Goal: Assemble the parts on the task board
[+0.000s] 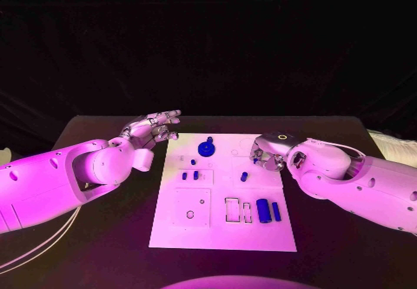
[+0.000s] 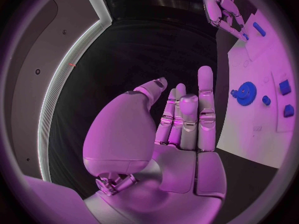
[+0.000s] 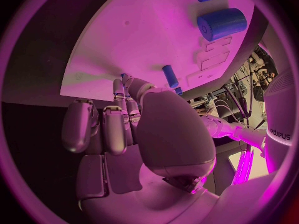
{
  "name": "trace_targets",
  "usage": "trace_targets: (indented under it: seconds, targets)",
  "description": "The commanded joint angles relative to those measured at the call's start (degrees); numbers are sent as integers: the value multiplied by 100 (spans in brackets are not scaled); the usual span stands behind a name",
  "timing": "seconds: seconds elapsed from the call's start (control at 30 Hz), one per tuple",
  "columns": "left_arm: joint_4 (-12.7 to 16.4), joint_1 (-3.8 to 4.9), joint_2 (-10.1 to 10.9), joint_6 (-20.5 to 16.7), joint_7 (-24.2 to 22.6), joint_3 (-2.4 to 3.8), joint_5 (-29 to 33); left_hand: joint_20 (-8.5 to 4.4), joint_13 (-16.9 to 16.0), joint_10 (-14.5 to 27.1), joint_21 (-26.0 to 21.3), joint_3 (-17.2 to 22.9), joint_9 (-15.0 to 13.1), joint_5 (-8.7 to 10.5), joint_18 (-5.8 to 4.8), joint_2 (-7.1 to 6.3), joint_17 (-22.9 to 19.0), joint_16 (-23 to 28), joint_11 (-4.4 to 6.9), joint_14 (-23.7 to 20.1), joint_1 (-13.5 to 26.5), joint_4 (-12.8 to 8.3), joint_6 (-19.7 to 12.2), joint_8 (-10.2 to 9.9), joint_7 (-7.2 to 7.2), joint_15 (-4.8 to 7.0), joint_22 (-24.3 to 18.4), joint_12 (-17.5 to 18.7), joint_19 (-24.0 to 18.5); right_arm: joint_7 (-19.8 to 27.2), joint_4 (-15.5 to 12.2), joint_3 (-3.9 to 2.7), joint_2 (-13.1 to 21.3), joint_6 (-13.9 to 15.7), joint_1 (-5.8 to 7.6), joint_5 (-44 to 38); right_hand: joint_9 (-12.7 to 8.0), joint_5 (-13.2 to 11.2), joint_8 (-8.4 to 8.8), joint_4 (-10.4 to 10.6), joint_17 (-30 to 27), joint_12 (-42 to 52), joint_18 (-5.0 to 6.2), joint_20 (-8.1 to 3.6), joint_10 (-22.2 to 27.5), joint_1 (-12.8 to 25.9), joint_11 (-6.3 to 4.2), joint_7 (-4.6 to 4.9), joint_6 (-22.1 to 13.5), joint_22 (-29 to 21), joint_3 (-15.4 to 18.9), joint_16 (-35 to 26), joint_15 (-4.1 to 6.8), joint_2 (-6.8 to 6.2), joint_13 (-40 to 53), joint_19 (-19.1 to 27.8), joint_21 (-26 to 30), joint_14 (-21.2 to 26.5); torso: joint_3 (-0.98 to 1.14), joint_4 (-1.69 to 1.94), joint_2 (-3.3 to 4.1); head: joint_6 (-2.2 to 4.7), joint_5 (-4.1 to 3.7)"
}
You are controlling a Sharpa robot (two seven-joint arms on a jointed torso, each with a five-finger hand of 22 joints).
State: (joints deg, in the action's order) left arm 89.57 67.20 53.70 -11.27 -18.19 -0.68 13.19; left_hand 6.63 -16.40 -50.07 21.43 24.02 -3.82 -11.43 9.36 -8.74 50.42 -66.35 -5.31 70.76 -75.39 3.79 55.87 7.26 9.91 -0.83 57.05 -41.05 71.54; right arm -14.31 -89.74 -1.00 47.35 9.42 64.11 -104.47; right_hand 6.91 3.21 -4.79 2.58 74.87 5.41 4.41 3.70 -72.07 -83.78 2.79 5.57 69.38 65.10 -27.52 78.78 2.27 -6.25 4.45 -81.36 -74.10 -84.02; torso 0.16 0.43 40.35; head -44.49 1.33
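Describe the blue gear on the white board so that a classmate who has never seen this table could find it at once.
Start at the white task board in the middle of the black table and go to its far edge. The blue gear stands there, between the left hand and the right hand. It alone is a round toothed wheel; the other blue parts are pegs and blocks.

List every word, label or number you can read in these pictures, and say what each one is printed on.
"sharpa", seen turned on its side, on the white forearm in the right wrist view.
No print can be read on the task board or the blue parts.
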Motion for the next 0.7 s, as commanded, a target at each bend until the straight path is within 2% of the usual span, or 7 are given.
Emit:
trace_targets:
  seconds: [0.03,0.37,0.5,0.7]
  targets:
    - [3,0,-10,103,-14,3,-43,3,6,-33,-20,-44,6,-23,100,41,-6,0,-25,-25,-36,5,-56,-16,5,-23,-5,23,48,24,-58,-15,16,285,26,21,-1,16,17,-25,0,-33,57,13,-73,-16,-39,51,2,6,-42,20,-10,34,-4,-31,-24,-354,2,-5,3,-2,6]
    - [-23,0,-24,37,35,1,-100,9,29,-33,-30,-67,7,-21,99,36,-7,-9,-38,-21,-25,9,-87,-25,21,-32,-19,33,55,-9,-194,-33,109,145,90,162,5,12,27,-33,0,-52,57,16,-72,17,-31,59,-3,12,-63,23,-15,28,-10,-33,-29,-353,6,-4,4,4,28]
    - [-22,0,-24,41,31,0,-108,10,33,-32,-31,-70,7,-21,99,36,-10,-8,-39,-22,-24,9,-91,-26,23,-33,-21,34,56,19,-380,-45,159,199,97,209,6,11,30,-37,1,-58,57,17,-72,25,-29,62,-4,10,-67,24,-17,21,-11,-32,-27,-353,7,-8,3,4,43]
    - [-16,-3,-29,54,19,-1,-111,12,38,-31,-34,-76,8,-21,98,36,-16,-8,-42,-23,-22,10,-99,-27,26,-36,-25,37,58,77,-824,-68,185,303,98,248,8,13,35,-48,4,-65,56,19,-72,28,-25,66,-7,18,-77,28,-20,16,-13,-35,-33,-353,5,2,4,0,84]
